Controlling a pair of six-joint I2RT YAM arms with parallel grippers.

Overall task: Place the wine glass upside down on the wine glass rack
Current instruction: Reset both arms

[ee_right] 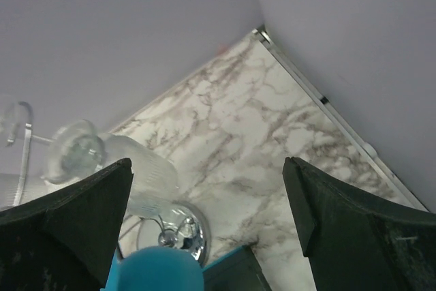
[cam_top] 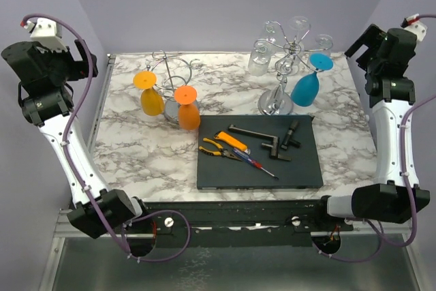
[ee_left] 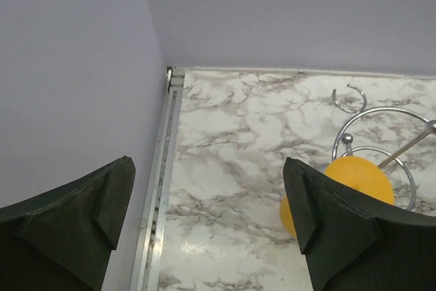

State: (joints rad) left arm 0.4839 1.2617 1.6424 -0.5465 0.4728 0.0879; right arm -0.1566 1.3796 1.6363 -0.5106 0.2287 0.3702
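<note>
One blue wine glass (cam_top: 306, 88), hanging inverted, tilted

Pale lilac walls (cam_top: 225, 5) enclose a marble-patterned table (cam_top: 225, 93).

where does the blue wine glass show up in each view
Top external: the blue wine glass is right of centre, hanging upside down on the right-hand rack.
Left wrist: not in it; only an orange glass shows.
Right wrist: at the bottom edge, left of centre.
Shared landmark: the chrome rack base, right beside the glass in both views.
</note>
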